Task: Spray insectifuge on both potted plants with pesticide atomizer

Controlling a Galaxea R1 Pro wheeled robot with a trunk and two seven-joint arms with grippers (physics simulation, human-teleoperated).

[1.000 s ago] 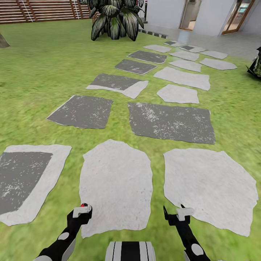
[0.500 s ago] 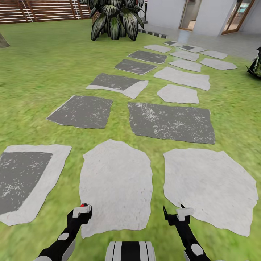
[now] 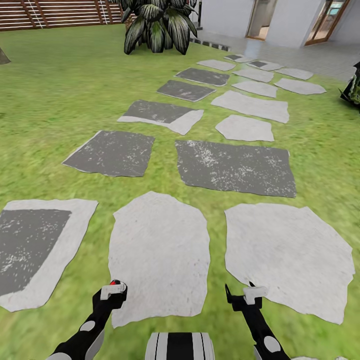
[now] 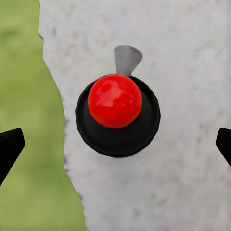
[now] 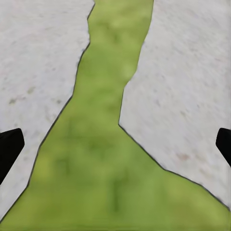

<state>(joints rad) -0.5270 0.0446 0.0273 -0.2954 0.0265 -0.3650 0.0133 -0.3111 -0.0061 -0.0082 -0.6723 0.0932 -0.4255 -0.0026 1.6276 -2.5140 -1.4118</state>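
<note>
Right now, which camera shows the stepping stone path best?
The head view: the stepping stones run in rows across the lawn toward the building. The left wrist view gives one pale stone close up beside grass; the right wrist view, two pale stones' edges flanking a grass strip.

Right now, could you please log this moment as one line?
phase: in transit | ground: stepping stones on lawn | left hand: open, red-topped object between fingers | right hand: open, empty

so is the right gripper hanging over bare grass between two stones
Yes, in the right wrist view a strip of green grass runs between two pale stepping stones, directly below the open jaws.
</note>
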